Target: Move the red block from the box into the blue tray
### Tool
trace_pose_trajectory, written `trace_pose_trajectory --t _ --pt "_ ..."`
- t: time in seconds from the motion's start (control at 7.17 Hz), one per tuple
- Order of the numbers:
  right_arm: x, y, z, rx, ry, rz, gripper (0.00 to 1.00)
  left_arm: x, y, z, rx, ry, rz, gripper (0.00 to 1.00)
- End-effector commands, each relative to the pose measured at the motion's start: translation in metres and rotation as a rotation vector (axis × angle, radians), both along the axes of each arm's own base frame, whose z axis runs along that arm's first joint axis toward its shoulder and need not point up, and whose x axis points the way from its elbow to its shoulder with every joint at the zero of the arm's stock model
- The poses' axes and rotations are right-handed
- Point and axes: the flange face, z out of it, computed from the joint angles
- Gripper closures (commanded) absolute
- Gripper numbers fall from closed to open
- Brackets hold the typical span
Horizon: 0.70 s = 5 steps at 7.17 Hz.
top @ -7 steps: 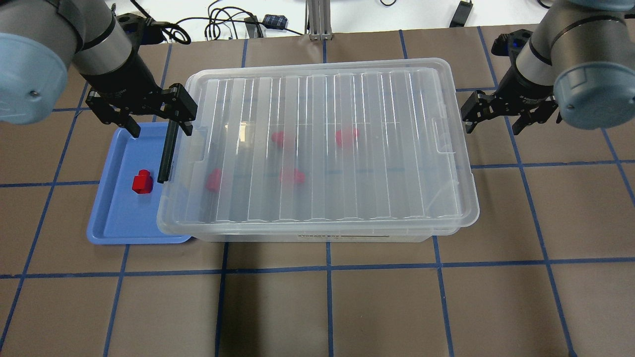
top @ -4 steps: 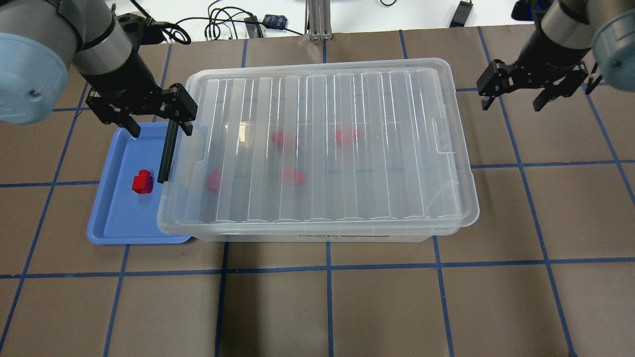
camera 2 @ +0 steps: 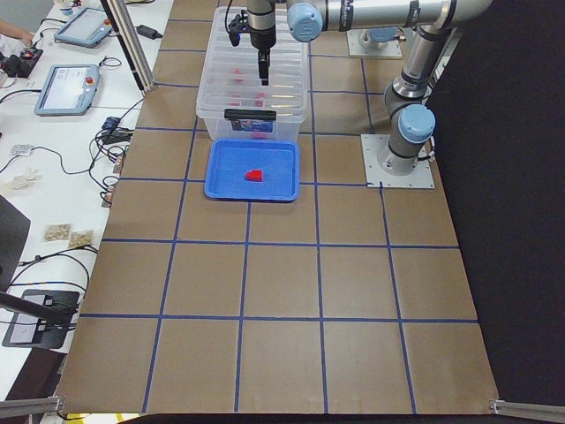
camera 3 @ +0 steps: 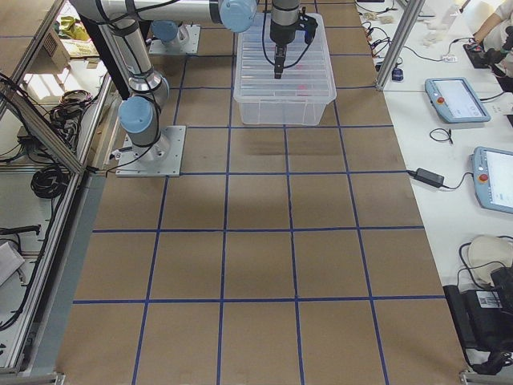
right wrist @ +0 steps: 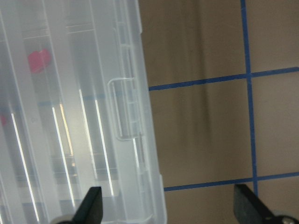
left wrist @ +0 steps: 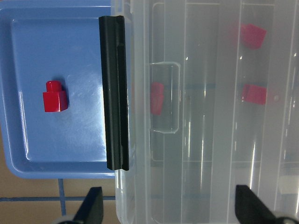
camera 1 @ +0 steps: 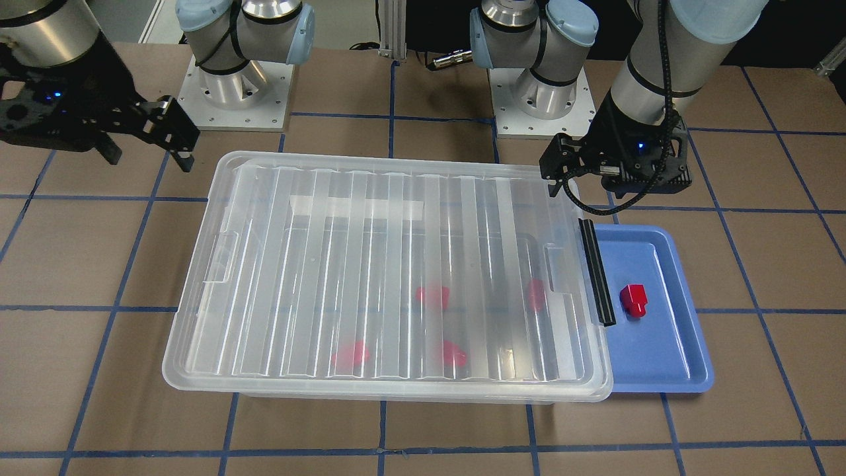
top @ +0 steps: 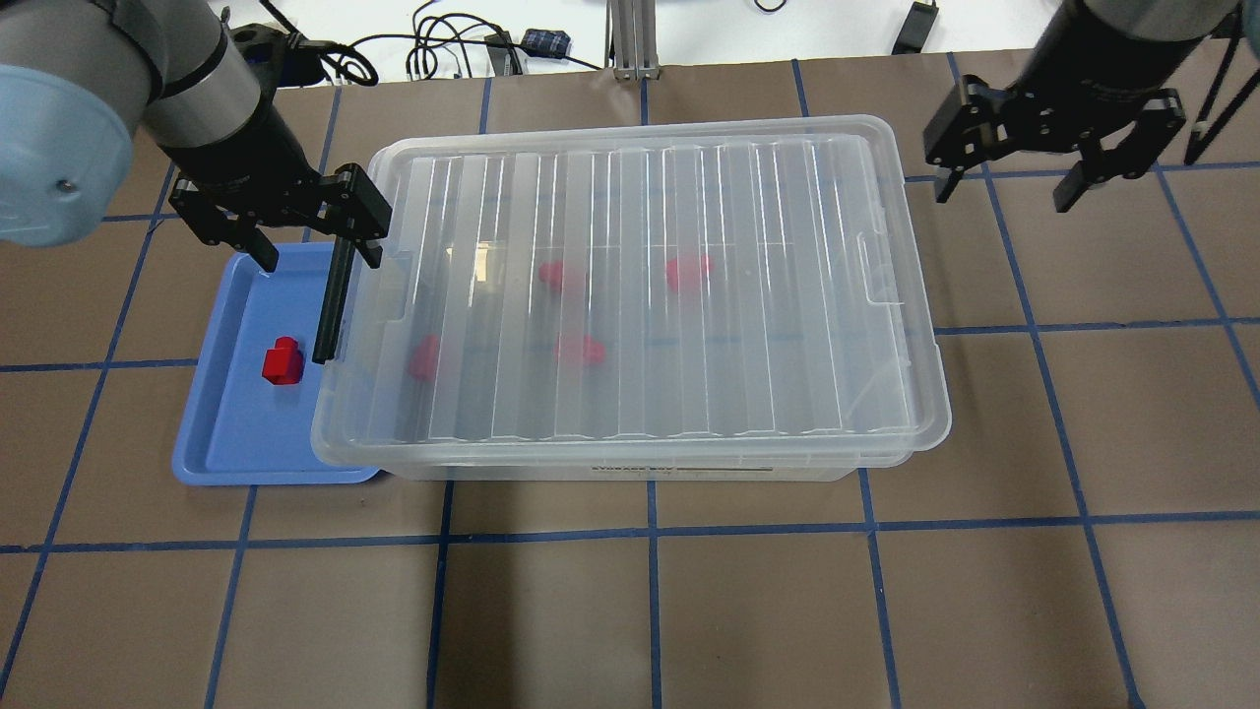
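Observation:
One red block [top: 282,360] lies in the blue tray [top: 246,433], left of the box [top: 650,295]. It also shows in the left wrist view [left wrist: 55,96]. The box's ribbed lid is on, and several more red blocks [top: 687,273] show blurred through it. A black bar clip [top: 333,300] runs along the box's left end, over the tray's edge. My left gripper [top: 320,258] is open and empty above the tray's far end and the clip. My right gripper [top: 1004,192] is open and empty, raised beyond the box's far right corner.
The tray's right edge is tucked under the box's rim. Cables and an aluminium post [top: 630,39] lie past the table's far edge. The arm bases [camera 1: 234,92] stand in front of the box. Brown mat with blue tape lines [top: 650,532] stretches in front of the box.
My right gripper has risen and moved from beside the box's right end toward the far right corner. The left gripper, blocks, tray and box have not moved.

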Motion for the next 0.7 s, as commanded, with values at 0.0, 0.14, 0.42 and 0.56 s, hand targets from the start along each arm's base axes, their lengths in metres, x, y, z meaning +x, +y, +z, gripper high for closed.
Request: trace_pose_trajectory --t 0.0,0.14,0.42,0.56 --pt "0.0549 0.0054 0.0004 -0.033 0.001 -0.001 0.00 -0.0007 -0.0012 0.0002 -0.008 0.000 -0.001 0.00" --pt "0.0545 0.0049 -0.0005 -0.031 0.006 0.000 0.00 -0.0009 -0.0014 0.0004 -0.010 0.001 0.000 0.00" --pt "0.0544 0.0050 -0.0013 -0.029 0.008 0.000 0.00 -0.0008 -0.0012 -0.0004 -0.008 0.000 0.000 0.00" --pt "0.0543 0.0052 -0.0021 -0.028 0.008 0.000 0.00 -0.0008 -0.0012 -0.0004 -0.008 0.000 0.000 0.00"
